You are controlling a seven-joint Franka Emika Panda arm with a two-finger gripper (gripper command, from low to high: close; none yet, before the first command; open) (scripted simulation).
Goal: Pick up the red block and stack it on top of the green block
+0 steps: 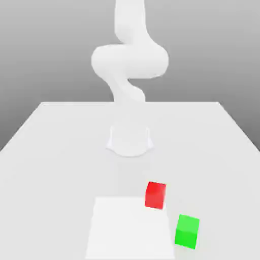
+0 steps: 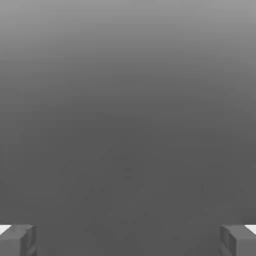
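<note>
So the red block (image 1: 155, 195) sits on the white bench (image 1: 56, 152) toward the near edge in the exterior view, a bit to that view's right of centre, and it looks slightly turned rather than squared up with the bench edges. The green block (image 1: 187, 231) is near it, closer to the camera and further to the exterior view's right, clearly apart from the red one with bare bench between them, not touching. Nothing is stacked on either block. A brighter white square patch (image 1: 129, 228) lies flat on the bench just beside the blocks; the red block overlaps its far corner and the green one sits just off its edge on the exterior view's right. The robot arm (image 1: 129, 58) rises from its round base (image 1: 130, 140) in the middle of the bench, well behind both blocks, curling up out of the top of the picture. From the hand view the tool (image 2: 128, 240) is spread wide, one grey fingertip (image 2: 17, 240) at each lower corner, with nothing between them and just plain grey background ahead. Nothing stands between the two blocks.
</note>
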